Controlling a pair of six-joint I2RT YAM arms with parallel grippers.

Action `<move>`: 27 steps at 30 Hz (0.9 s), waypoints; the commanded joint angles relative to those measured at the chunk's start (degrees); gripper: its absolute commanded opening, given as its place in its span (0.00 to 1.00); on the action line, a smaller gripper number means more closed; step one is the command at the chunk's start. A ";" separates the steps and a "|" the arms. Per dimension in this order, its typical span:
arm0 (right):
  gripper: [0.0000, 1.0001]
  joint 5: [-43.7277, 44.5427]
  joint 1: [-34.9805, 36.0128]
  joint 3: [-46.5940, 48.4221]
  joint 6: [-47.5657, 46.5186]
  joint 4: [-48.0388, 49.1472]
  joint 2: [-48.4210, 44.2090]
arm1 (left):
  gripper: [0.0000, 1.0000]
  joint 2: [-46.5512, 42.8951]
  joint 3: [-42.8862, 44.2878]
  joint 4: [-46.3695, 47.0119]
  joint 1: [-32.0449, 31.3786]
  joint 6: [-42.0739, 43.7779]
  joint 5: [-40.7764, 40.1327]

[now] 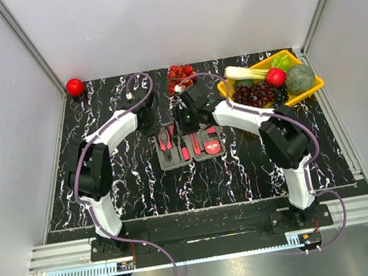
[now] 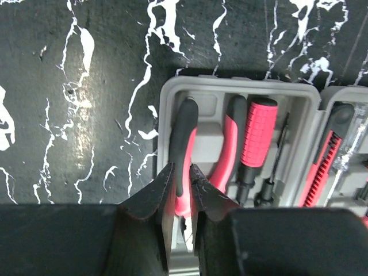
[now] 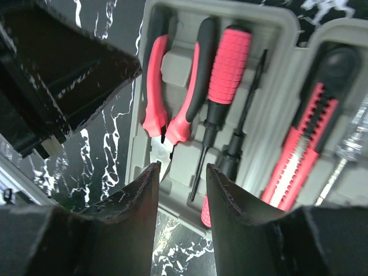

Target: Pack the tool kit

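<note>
At table (image 1: 128,182) centre the tool kit case (image 2: 241,86) lies open, pliers (image 2: 183,132) laid in its leftmost recess. The left gripper (image 2: 181,175) is nearly shut and empty above the pliers; the right gripper (image 3: 183,172) is held spread and empty above the case.

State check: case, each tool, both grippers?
case: open, lying flat
pliers: in their slot
screwdriver: in its slot
knife: in its slot
tape measure: in case
left gripper: nearly shut, empty, above the pliers
right gripper: open, empty, over case
</note>
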 commanded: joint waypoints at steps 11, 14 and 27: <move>0.32 6.95 5.50 1.49 -6.78 13.16 5.62 | 0.04 5.56 -1.04 7.03 3.56 3.40 4.14; 0.32 7.56 6.47 1.22 -7.75 15.89 5.89 | 0.01 5.92 -1.56 7.11 4.00 3.05 5.47; 0.33 6.42 8.23 5.35 -10.30 17.04 13.27 | 0.00 7.58 -2.71 5.36 4.00 1.82 8.09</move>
